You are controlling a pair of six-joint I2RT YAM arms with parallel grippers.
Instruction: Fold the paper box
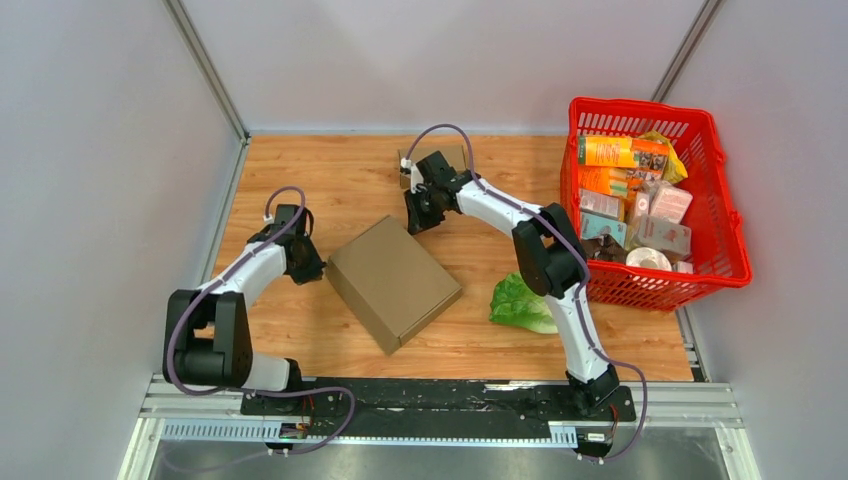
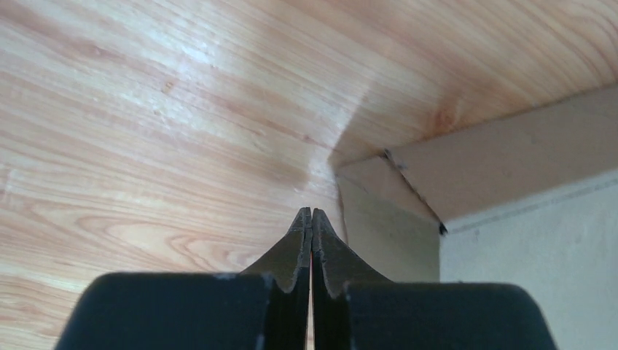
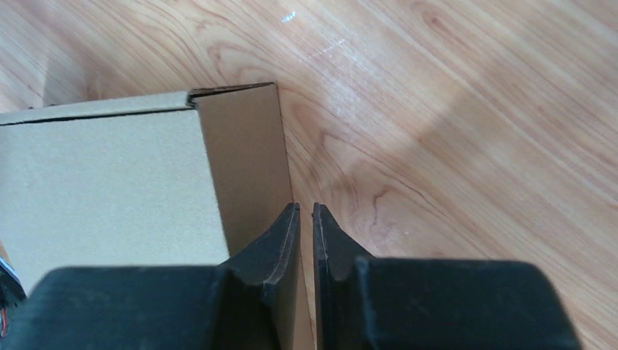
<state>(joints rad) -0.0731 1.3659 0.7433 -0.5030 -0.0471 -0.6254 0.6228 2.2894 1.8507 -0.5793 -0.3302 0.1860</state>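
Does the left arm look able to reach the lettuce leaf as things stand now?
Probably not directly: the cardboard box lies between the left gripper and the lettuce leaf, and the right arm stands close beside the leaf.

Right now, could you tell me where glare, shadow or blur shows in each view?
Top external view: even light, sharp, faint shadows beside the paper box. Left wrist view: pale glare on the table upper left, shadow at the box corner. Right wrist view: a small glint at the top, a broad soft shadow on the right.
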